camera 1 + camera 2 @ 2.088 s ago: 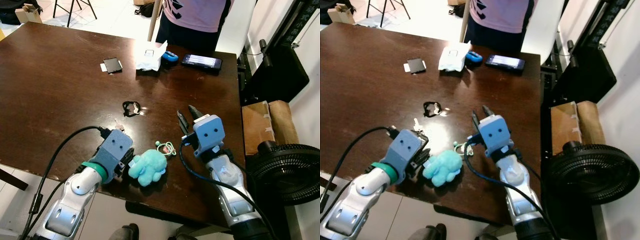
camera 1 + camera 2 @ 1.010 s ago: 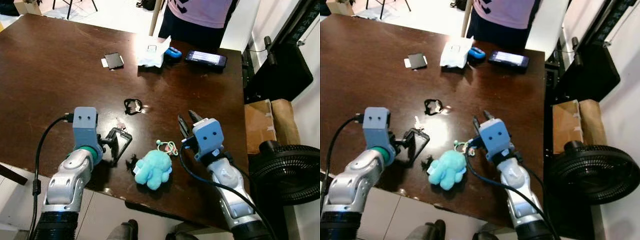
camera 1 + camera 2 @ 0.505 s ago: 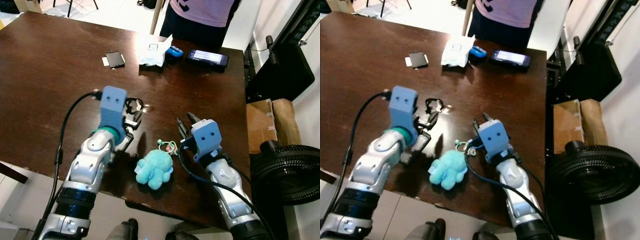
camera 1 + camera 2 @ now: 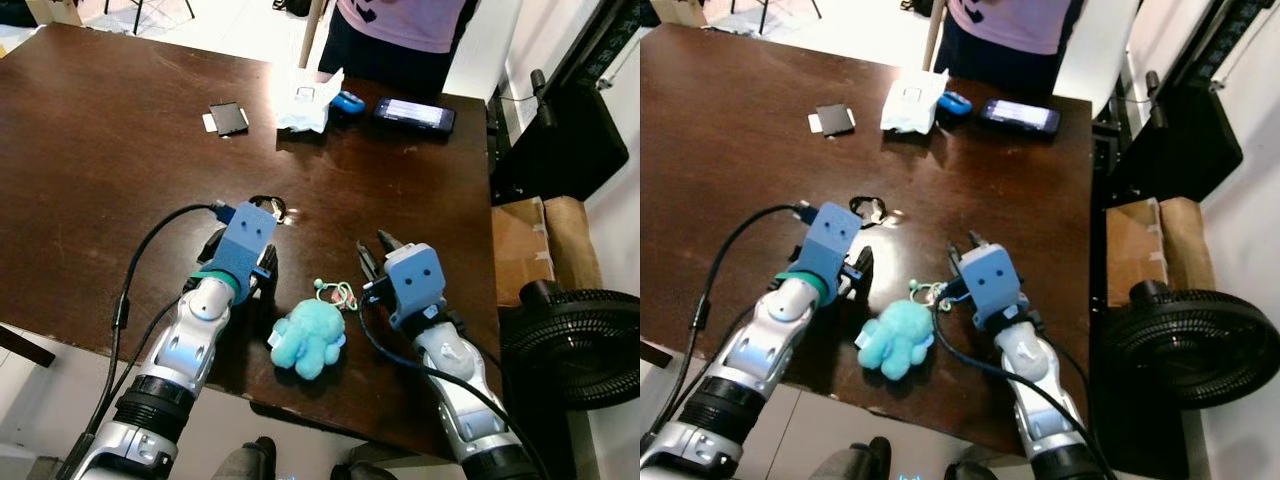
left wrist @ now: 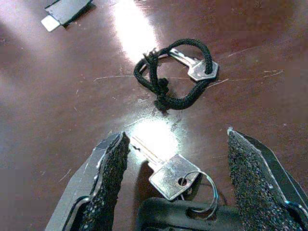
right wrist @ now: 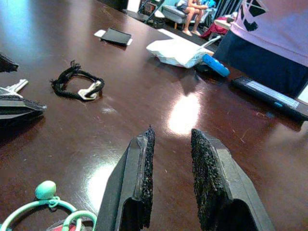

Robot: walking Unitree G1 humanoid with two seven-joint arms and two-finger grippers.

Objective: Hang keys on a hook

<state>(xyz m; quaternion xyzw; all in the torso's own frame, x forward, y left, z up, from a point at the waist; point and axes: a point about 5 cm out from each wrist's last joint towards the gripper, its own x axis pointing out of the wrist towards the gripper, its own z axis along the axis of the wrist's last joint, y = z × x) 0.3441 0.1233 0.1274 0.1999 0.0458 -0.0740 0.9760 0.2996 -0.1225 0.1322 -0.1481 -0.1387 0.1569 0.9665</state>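
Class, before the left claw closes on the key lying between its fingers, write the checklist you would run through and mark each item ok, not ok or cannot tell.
1. Left claw open wide enough: ok, its fingers stand on either side of the key.
2. Key lying flat on the table, not yet gripped: ok.
3. Corded key beyond the fingers, apart from the target: ok.
4. Right claw out of the way: ok, it hovers beside the plush toy, holding nothing.
5. Hook to hang the key on located: cannot tell.
6. Person at the far edge away from both arms: ok.
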